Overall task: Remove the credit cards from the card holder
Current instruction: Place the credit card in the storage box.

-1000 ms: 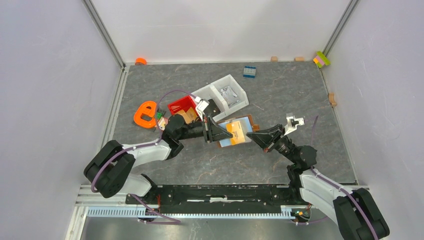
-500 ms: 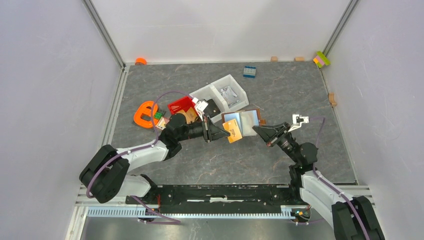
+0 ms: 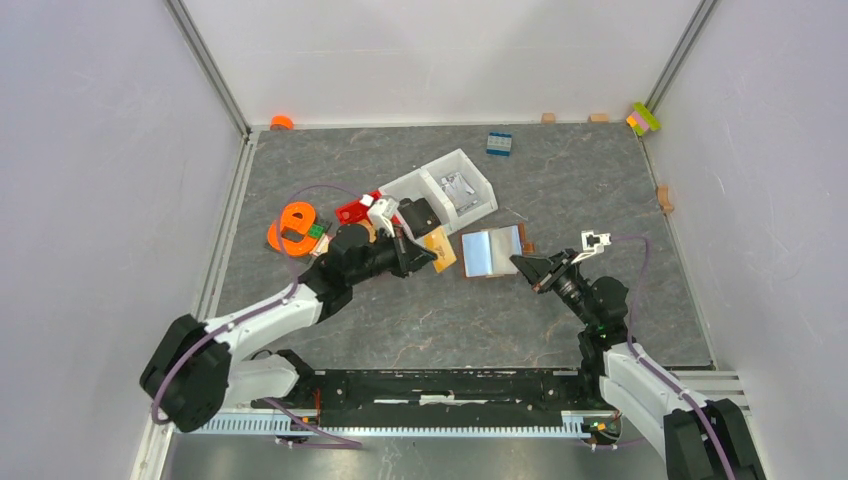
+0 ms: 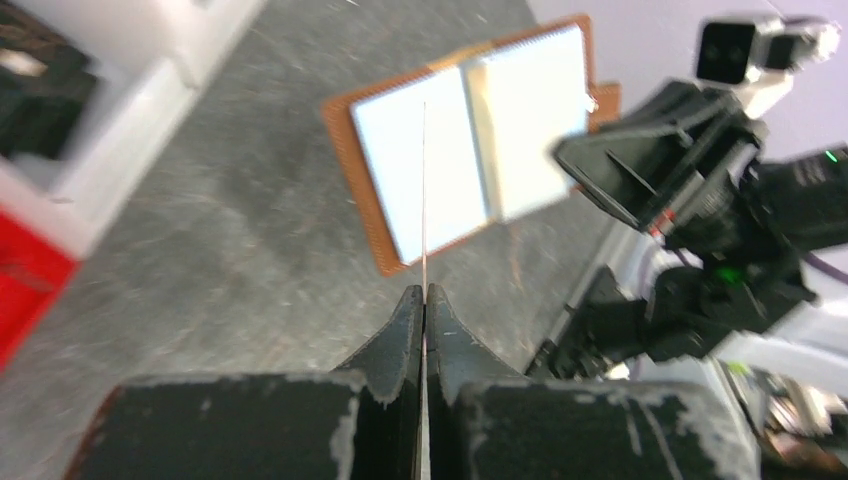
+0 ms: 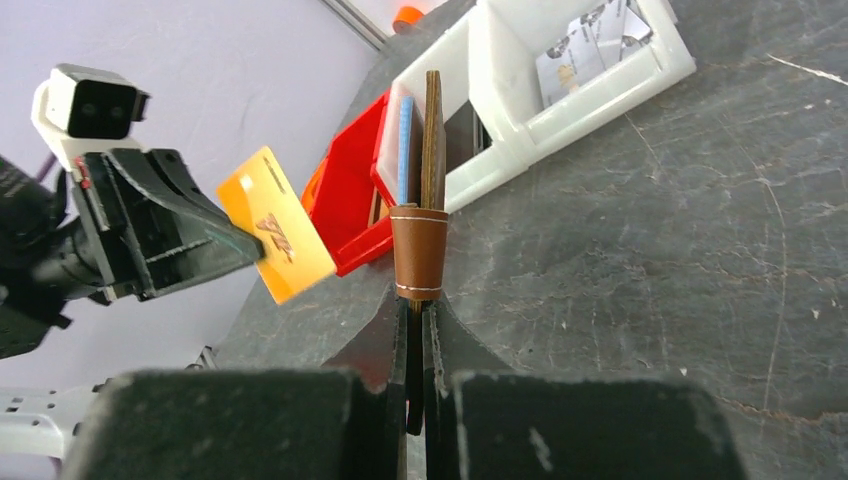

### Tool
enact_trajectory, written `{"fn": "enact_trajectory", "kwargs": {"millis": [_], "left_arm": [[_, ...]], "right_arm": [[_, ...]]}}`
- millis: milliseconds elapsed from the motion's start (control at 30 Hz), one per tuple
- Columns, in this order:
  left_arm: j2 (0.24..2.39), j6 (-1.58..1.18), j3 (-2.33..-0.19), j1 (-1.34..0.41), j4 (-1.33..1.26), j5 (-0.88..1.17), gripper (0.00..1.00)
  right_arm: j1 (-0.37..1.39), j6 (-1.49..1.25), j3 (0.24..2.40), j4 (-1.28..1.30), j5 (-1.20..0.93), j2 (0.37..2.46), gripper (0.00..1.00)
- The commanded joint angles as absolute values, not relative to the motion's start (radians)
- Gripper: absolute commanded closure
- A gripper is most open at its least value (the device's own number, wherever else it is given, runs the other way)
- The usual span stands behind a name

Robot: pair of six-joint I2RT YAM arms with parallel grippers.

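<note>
Thin orange card (image 3: 441, 249) now clear of brown holder (image 3: 490, 250) | left end effector (image 3: 428, 258) pinches card | right end effector (image 3: 524, 263) clamps holder

A: The card holder (image 3: 490, 250)?
B: Brown edge, pale silvery-blue inside. Strap brown, white stitch lines.
A: The card (image 5: 275, 225)?
B: Orange-yellow, dark mark.
A: The counter (image 3: 560, 180)?
B: Dark grey, pale marble veins. Also a red bin (image 3: 355, 212) and a white bin (image 3: 440, 163).

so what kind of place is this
Probably a robot lab test cell: two arms bolted to a rail at the table's near edge, plain white walls closing it in, and bins and toy blocks as props.
</note>
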State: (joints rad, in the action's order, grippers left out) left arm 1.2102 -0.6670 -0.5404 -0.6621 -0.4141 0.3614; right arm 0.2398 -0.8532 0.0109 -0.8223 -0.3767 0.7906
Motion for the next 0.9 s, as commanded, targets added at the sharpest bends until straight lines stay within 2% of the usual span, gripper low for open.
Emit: {"fn": "enact_trajectory", "kwargs": {"millis": [0,167,267,667,867], "left_arm": [[1.1,-0.574,-0.583,-0.652,-0.213,0.028,0.98],[1.006,-0.605,-0.568,-0.647,-0.111,-0.259,0.98],[0.992,-0.619,-0.564,-0.644,-0.098,-0.342,0.98],[1.181,-0.578,-0.767,-0.548,0.084,-0.356,0.98],[1.315,-0.563,-0.875,-0.473,0.186,-0.244,0.98]], "right_arm": [[0.236,-0.819,0.025,-0.818,-0.348,0.782,1.0],[0.236,-0.818,0.025,-0.821,-0.351,0.787,1.0],[0.235,-0.816,0.025,-0.822,-0.348,0.785,1.0],[0.236,-0.809,0.026,-0.807,-0.343,0.767,1.0],[0.236,-0.807,0.03,-0.81,-0.347,0.786,1.0]]}}
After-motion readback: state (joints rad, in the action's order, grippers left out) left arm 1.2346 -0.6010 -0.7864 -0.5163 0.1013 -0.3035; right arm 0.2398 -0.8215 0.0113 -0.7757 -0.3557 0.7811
